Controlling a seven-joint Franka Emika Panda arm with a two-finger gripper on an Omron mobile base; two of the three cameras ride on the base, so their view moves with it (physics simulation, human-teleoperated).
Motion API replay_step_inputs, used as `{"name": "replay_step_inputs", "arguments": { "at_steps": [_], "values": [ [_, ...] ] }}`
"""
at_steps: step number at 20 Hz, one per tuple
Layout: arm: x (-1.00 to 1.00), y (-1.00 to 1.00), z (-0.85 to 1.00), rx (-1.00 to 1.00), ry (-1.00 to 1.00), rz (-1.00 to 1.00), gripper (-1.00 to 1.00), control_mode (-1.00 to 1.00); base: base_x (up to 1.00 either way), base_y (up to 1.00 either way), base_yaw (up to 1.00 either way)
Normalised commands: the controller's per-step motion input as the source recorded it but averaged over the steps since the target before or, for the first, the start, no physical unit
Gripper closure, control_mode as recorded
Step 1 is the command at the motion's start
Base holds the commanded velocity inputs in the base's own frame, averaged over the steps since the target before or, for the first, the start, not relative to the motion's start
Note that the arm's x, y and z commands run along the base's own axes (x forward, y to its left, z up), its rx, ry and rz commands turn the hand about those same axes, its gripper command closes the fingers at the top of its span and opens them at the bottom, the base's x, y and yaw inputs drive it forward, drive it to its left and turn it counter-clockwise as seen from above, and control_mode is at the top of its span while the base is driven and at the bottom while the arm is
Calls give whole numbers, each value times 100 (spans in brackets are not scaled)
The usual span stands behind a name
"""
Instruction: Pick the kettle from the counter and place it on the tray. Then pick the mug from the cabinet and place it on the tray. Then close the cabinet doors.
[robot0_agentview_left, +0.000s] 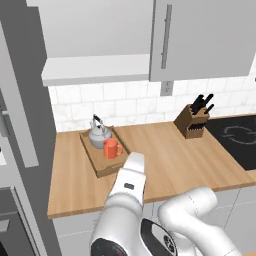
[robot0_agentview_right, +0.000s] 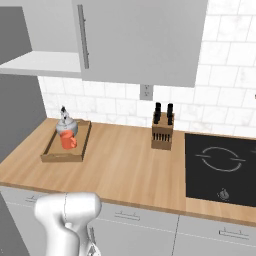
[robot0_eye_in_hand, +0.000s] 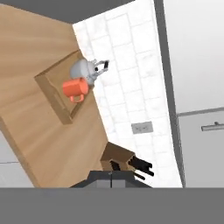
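The silver kettle (robot0_agentview_left: 99, 134) and the orange-red mug (robot0_agentview_left: 111, 148) stand side by side on the wooden tray (robot0_agentview_left: 102, 167), at the left of the counter (robot0_agentview_left: 170, 160). The right base view gives the kettle (robot0_agentview_right: 66, 125), mug (robot0_agentview_right: 68, 140) and tray (robot0_agentview_right: 59, 157); the hand view gives the kettle (robot0_eye_in_hand: 82, 68), mug (robot0_eye_in_hand: 74, 87) and tray (robot0_eye_in_hand: 50, 89). My gripper (robot0_eye_in_hand: 112, 176) is shut and holds nothing; the hand hovers in front of the counter. The cabinet shelf (robot0_agentview_left: 95, 67) lies exposed. The right door (robot0_agentview_left: 205, 40) is closed, and the left door (robot0_agentview_left: 22, 125) stands swung out.
A knife block (robot0_agentview_left: 191, 121) sits against the tiled wall, right of the tray. A black cooktop (robot0_agentview_right: 222, 160) is set into the counter's right end. A wall outlet (robot0_agentview_right: 146, 92) is under the closed door. Grey drawers (robot0_agentview_right: 150, 230) run below the counter.
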Motion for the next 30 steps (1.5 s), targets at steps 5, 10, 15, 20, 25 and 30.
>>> {"name": "replay_step_inputs", "arguments": {
  "at_steps": [5, 10, 15, 20, 25, 30],
  "values": [
    [0, 41, -41, -27, -11, -10, 100, -100, 0, 0, 0],
    [-7, 50, -6, -20, -8, -11, 100, -100, 0, 0, 0],
    [-3, 71, 0, -12, 0, -11, 100, -100, 0, 0, 0],
    [0, 78, 0, -16, 0, -16, 100, -100, 0, 0, 0],
    [0, 73, 7, -16, -1, -11, 100, -100, 0, 0, 0],
    [0, 44, 25, -8, -12, -1, 100, -100, 0, 0, 0]
  ]
}}
